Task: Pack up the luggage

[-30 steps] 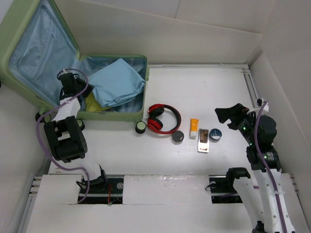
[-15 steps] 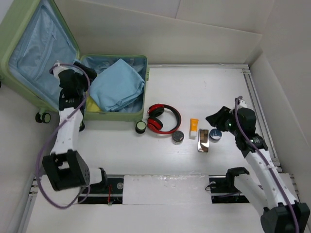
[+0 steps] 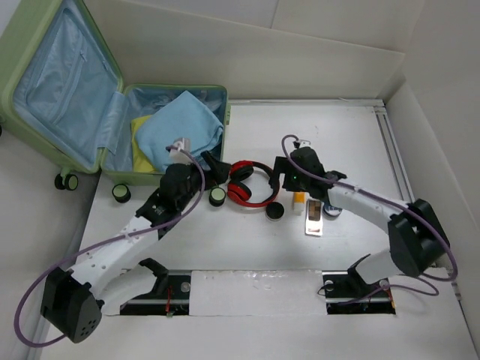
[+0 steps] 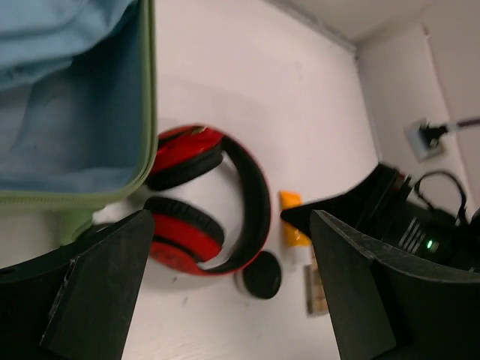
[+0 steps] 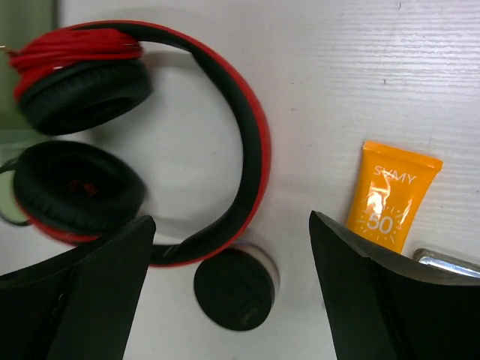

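The luggage [image 3: 60, 82], a pale green suitcase, lies open at the back left, its base holding a folded light blue cloth [image 3: 180, 131] over something yellow [image 3: 141, 146]. Red-and-black headphones [image 3: 251, 184] lie on the table just right of it. My left gripper [image 3: 216, 171] hovers open at their left side, and my right gripper [image 3: 283, 174] hovers open at their right. In the left wrist view the headphones [image 4: 202, 202] lie ahead of the open left gripper [image 4: 232, 300]. The right wrist view has the open right gripper [image 5: 232, 300] straddling a black round jar [image 5: 234, 289] below the headphones [image 5: 150, 142].
An orange tube [image 3: 299, 199], a black jar [image 3: 274, 211], a gold flat case [image 3: 313, 217] and a blue-lidded jar [image 3: 334, 208] lie in a row right of the headphones. A suitcase wheel [image 3: 217, 196] sits next to the headphones. White walls border the table.
My left gripper opened, left the suitcase and swung right to the headphones. My right arm swept left from the table's right side to the headphones. The blue cloth now lies free in the suitcase.
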